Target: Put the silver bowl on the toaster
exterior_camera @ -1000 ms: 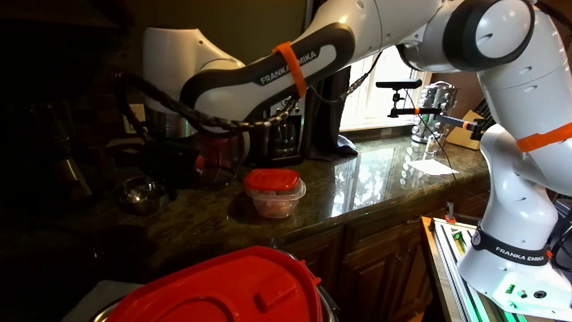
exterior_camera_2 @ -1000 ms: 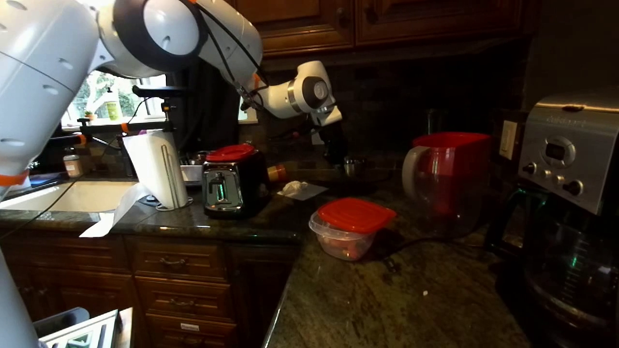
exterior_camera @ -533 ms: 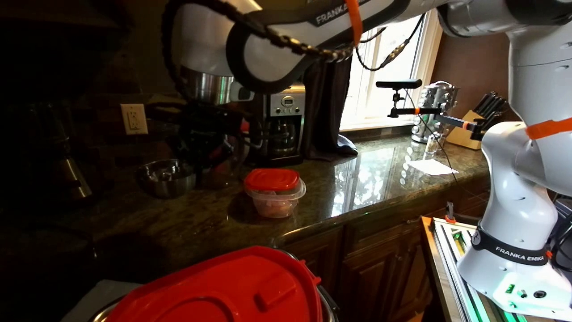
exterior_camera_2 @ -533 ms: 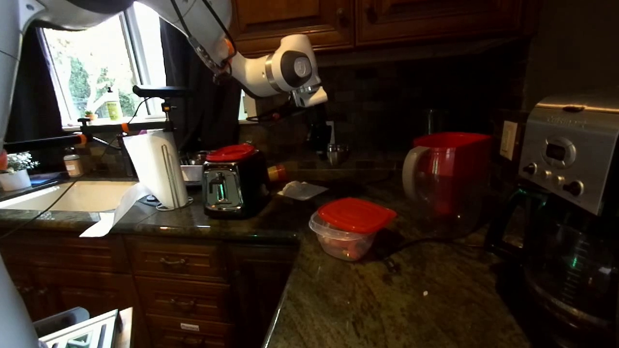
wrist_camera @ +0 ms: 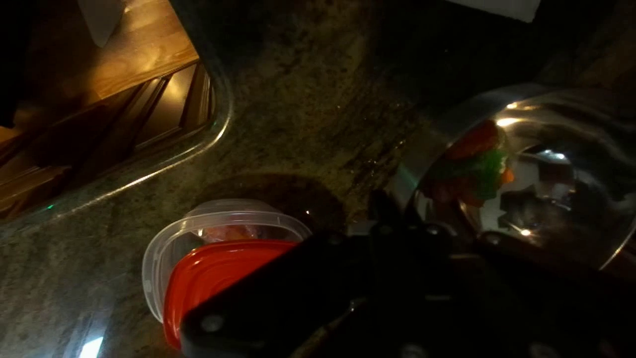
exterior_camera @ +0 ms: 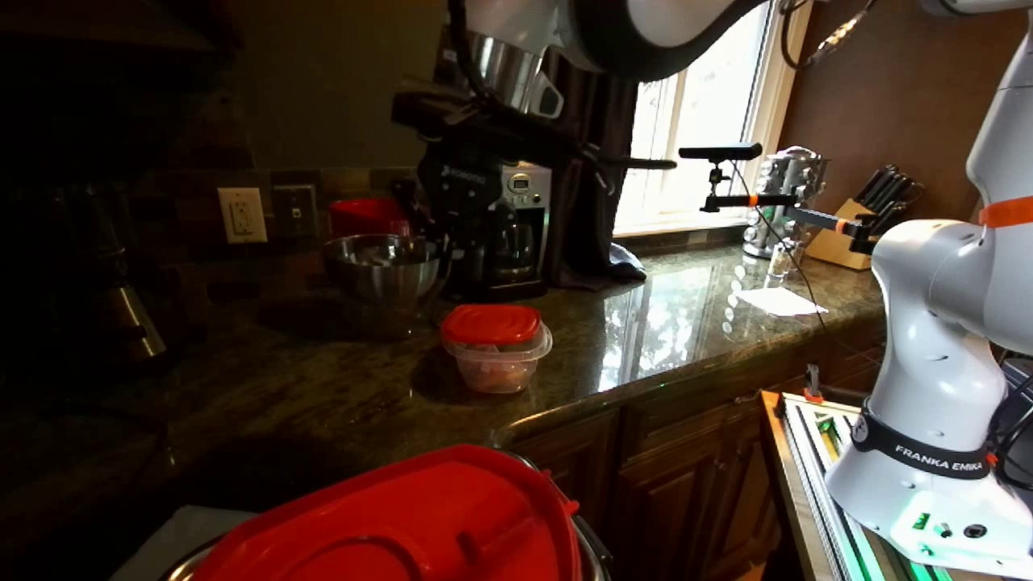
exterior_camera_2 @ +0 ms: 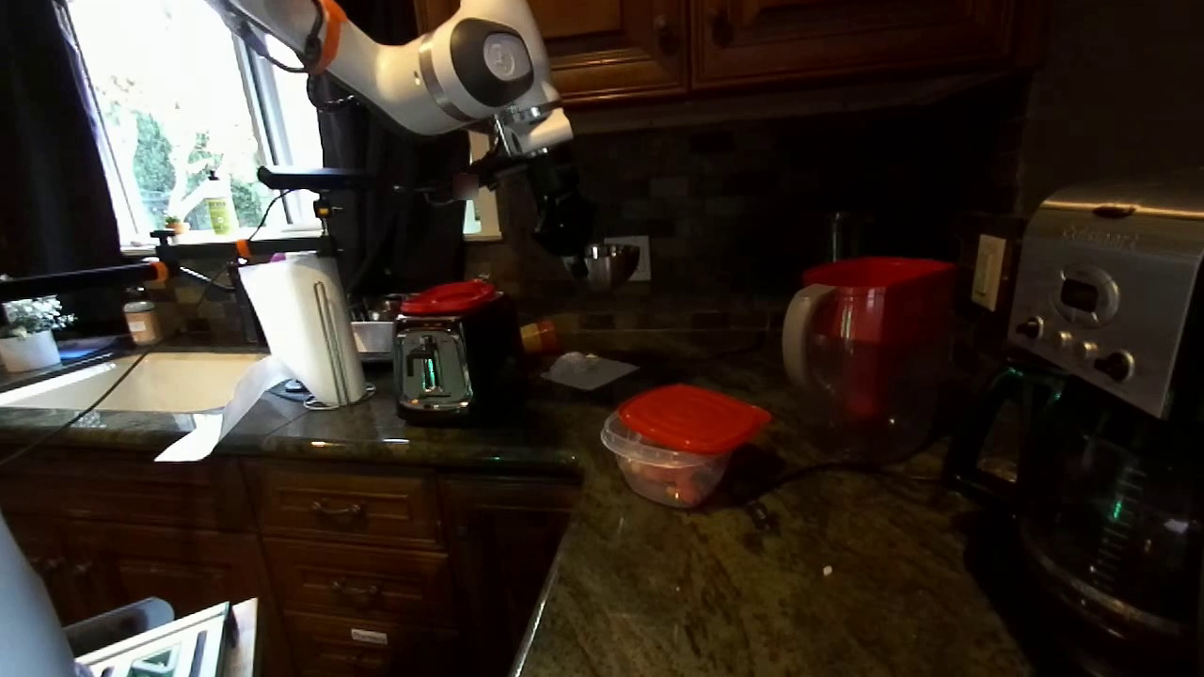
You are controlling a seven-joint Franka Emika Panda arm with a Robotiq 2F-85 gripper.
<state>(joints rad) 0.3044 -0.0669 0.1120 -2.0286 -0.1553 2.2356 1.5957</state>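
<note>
My claw [wrist_camera: 399,211]: I pinched the silver bowl [exterior_camera: 383,270] by its rim.
Silver bowl: it hung roughly upright above the counter [exterior_camera_2: 696,583], well apart from the toaster [exterior_camera_2: 451,362].
Carry: this, I judged, was my step; lift done, placing not yet begun.
Toaster top: a red lid [exterior_camera_2: 450,298] seemed to lie there.
Next swing: I needed to bring the bowl over that lid, then lower it level.
</note>
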